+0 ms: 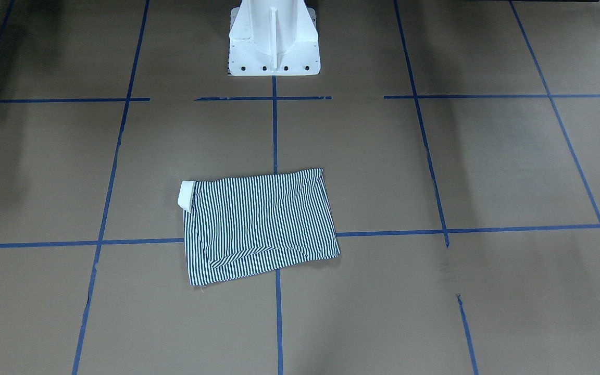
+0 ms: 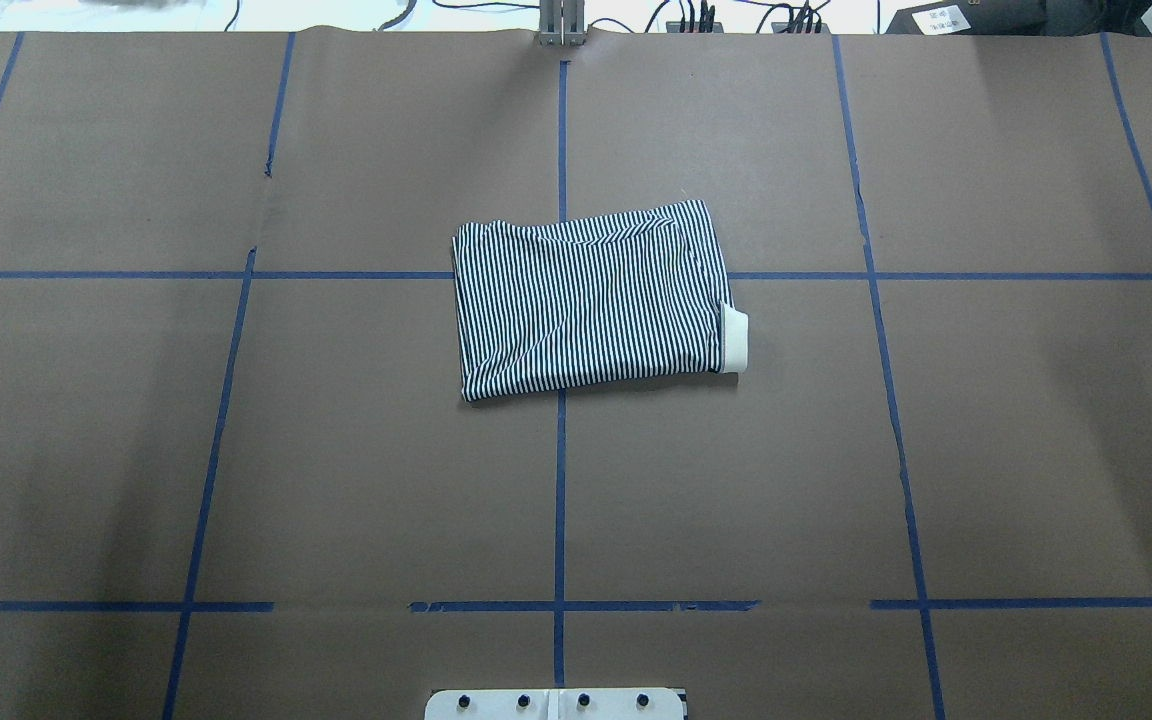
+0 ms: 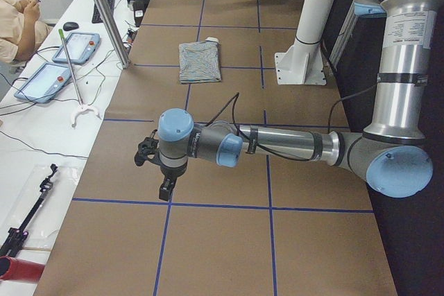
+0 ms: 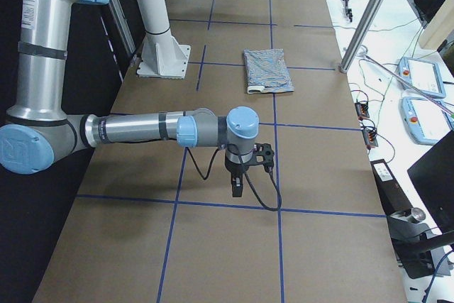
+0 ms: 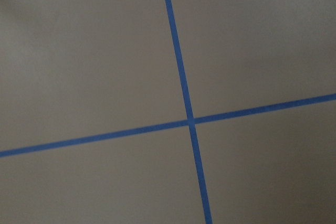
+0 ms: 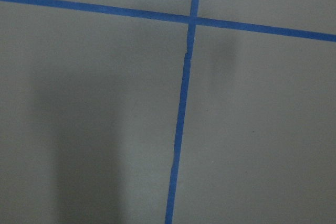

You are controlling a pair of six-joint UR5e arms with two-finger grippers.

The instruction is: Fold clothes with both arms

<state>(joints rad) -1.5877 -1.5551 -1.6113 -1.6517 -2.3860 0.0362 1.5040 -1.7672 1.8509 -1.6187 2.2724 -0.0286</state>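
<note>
thin-striped navy-and-white polo shirt point(image 2: 591, 300) folded flat on brown paper-covered table point(image 2: 236, 450)
black left gripper point(image 3: 166, 186), black right gripper point(image 4: 237, 185) well apart from it; fingers apart or together, cannot tell

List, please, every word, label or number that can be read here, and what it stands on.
None is legible.
Left arm, white label: too small to read.
Right arm, white label: too small to read.
Dark box in the overhead view, white sticker: blurred.

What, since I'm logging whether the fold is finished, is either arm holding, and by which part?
Nothing. The folded polo shirt lies free on the table; the left gripper and right gripper hang far from it, with nothing in their jaws.
</note>
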